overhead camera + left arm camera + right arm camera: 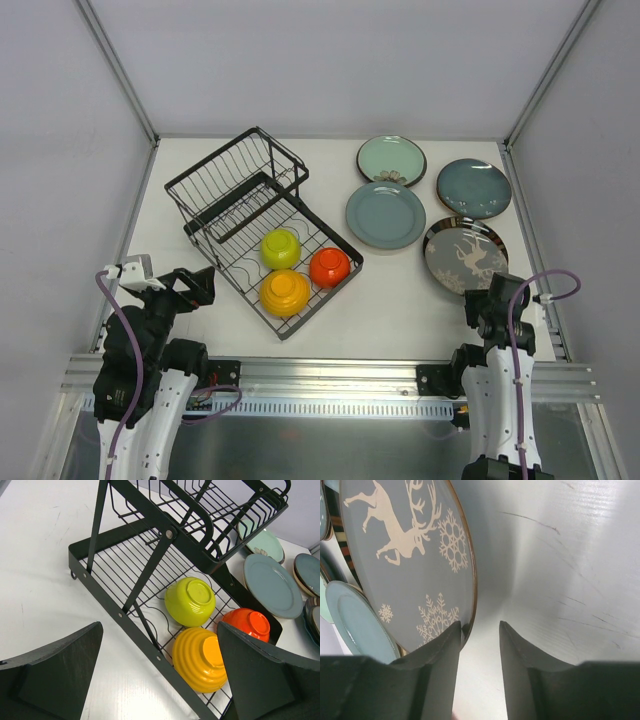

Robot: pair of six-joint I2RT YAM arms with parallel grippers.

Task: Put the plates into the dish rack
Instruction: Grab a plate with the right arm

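Grey plate (410,555) lies with its rim just beside the partly open right end effector (480,625); left end effector (159,630) gapes wide, empty.

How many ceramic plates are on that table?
At least 6 visible, right of the black wire rack: mint green plate farthest back, grey-blue plate beside it, dark teal plate far right, grey reindeer-patterned plate nearest. Others show underneath.

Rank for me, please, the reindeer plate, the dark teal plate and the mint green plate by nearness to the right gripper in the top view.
From the right gripper:
1. Reindeer plate, just ahead of it.
2. Dark teal plate, farther back on the right.
3. Mint green plate, back and leftward.
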